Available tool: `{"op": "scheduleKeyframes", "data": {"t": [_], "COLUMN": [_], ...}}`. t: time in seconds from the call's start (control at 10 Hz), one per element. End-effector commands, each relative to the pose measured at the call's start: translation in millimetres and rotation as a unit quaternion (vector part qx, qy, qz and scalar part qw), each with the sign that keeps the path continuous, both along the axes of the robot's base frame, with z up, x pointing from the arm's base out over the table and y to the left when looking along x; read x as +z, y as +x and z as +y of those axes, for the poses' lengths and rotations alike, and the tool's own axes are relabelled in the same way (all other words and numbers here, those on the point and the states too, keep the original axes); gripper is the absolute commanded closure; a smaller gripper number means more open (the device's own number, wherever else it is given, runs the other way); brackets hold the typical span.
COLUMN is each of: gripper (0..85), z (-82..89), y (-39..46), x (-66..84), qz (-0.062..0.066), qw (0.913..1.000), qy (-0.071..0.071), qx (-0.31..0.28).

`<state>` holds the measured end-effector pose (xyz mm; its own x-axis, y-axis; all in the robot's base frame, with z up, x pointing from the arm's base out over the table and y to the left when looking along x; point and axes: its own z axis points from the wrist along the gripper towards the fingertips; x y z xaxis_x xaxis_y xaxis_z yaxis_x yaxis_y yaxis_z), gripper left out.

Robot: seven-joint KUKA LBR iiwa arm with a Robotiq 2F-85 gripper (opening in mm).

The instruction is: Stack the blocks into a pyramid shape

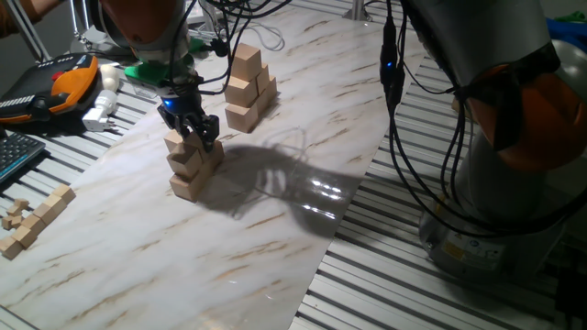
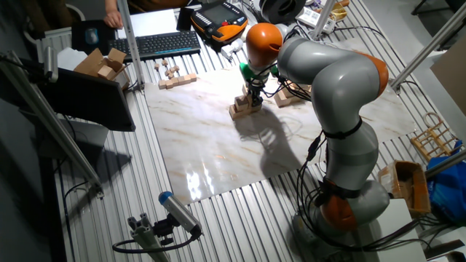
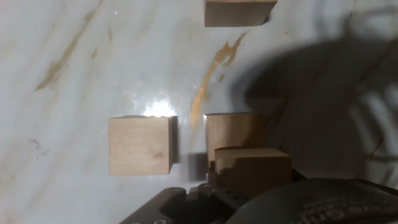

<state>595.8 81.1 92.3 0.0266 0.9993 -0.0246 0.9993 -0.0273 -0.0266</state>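
My gripper (image 1: 200, 136) is lowered among a close group of tan wooden blocks (image 1: 190, 170) at the left of the marble board. In the hand view one block (image 3: 252, 169) sits nearest the hand, partly over a lower block (image 3: 235, 132). Another block (image 3: 140, 145) lies apart to the left on the board, and one more block (image 3: 239, 12) is at the top edge. The hand's dark body hides the fingertips, so whether the jaws hold the near block does not show. A second, taller pile of blocks (image 1: 249, 84) stands farther back. In the other fixed view the gripper (image 2: 253, 93) is over the same group of blocks (image 2: 242, 109).
Small thin wooden pieces (image 1: 35, 220) lie off the board at the left. A keyboard (image 1: 16, 154), an orange pendant (image 1: 71, 81) and a white plug (image 1: 103, 112) sit behind them. Cables (image 1: 396, 110) hang at the right, beside the arm's base (image 1: 514, 183).
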Motion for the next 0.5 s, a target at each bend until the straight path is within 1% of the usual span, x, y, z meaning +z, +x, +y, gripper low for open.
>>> {"op": "scheduleKeyframes", "data": {"t": [0.0, 0.2, 0.4], "gripper": [34.0, 34.0, 34.0], "z": [0.6, 3.2, 2.8], "y": [1.6, 3.2, 3.3], "x": [2.4, 5.5, 5.1], "qz": [-0.002, -0.001, -0.003], "qw": [1.0000, 1.0000, 0.9999], "qy": [-0.001, -0.002, -0.006], "qx": [0.000, -0.009, -0.012]}}
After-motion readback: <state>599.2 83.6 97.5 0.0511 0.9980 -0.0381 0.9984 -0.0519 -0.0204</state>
